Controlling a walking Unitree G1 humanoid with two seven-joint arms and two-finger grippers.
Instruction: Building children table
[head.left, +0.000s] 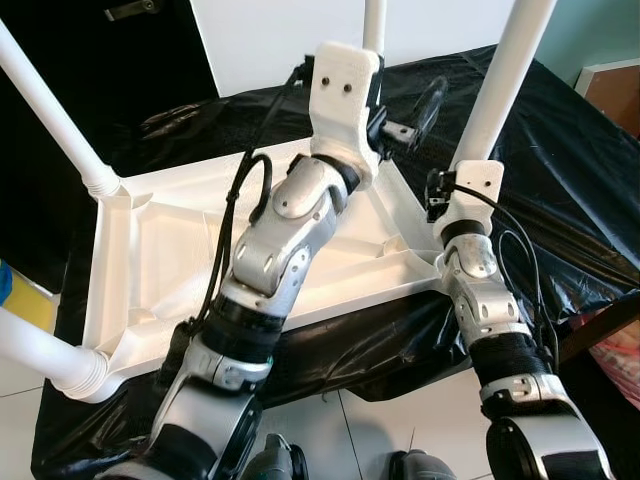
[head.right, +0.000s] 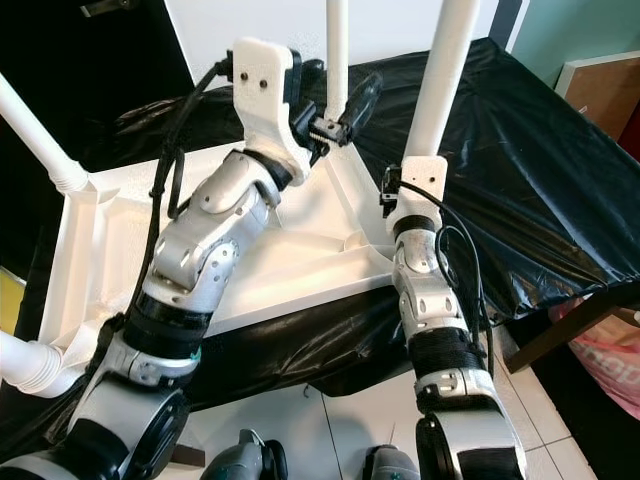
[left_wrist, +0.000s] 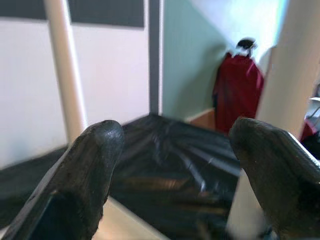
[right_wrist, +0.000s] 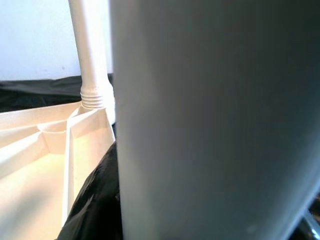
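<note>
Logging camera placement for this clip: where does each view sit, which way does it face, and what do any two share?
Left eye view: head, looking down at the upturned white tabletop on black sheeting; both silver arms show.
Right eye view: same scene, shifted slightly sideways.
Left wrist view: along the open left claw, its fingers facing sheeting and a far table leg.
Right wrist view: pressed close against a near table leg.
Shared: the wrist views both catch white legs, as do the eye views.

Tabletop (head.left: 180, 250), inverted, lies centre-left of frame on a sheet (head.left: 560, 170). Legs stand at three of its corners: upper left (head.left: 50, 110), lower left (head.left: 40, 355), top centre (head.left: 374, 25); the right claw holds another at upper right (head.left: 505, 75).
</note>
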